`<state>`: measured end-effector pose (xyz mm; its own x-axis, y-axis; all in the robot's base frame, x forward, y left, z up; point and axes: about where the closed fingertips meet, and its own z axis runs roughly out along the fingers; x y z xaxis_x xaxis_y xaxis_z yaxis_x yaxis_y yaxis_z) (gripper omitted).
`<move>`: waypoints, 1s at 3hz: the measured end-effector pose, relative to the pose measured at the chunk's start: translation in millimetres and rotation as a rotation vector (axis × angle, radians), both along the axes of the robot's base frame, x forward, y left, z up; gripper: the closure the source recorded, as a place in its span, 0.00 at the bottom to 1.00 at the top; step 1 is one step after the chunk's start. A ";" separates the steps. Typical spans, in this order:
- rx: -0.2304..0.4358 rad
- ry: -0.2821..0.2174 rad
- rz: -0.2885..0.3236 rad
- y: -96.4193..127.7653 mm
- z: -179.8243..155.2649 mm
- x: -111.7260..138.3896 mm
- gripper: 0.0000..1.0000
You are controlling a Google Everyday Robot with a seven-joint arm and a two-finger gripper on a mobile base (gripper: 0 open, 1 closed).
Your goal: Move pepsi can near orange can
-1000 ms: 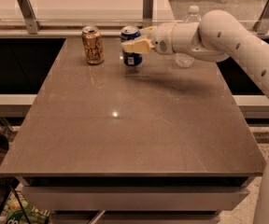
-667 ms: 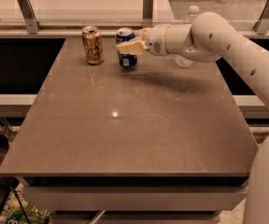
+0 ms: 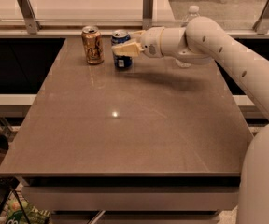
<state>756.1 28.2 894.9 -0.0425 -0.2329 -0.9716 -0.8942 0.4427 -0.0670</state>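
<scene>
The blue pepsi can [image 3: 121, 61] stands upright at the far side of the brown table [image 3: 125, 125], just right of the orange-gold can [image 3: 92, 45], a small gap between them. My gripper [image 3: 123, 48] reaches in from the right at the far middle of the table and is opening around the pepsi can, its cream fingers [image 3: 126, 50] across the can's upper half. The can's bottom looks to be at the table top.
A clear water bottle [image 3: 189, 20] stands behind my white arm [image 3: 218, 45] at the far right. A rail with metal posts [image 3: 147, 8] runs along the table's far edge. Dark gaps lie left and right of the table.
My gripper has carried the pepsi can leftward, closer to the orange can. The orange can has not moved.
</scene>
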 end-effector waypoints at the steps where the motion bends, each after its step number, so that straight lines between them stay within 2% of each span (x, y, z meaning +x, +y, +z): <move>1: 0.001 0.001 0.005 3.2 -0.7 -0.4 0.36; 2: 0.001 0.002 0.009 6.3 -1.3 -0.8 0.14; 3: 0.002 0.003 0.013 9.2 -1.8 -1.1 0.00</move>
<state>755.0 37.5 893.1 -0.0428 -0.2316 -0.9719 -0.9002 0.4309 -0.0631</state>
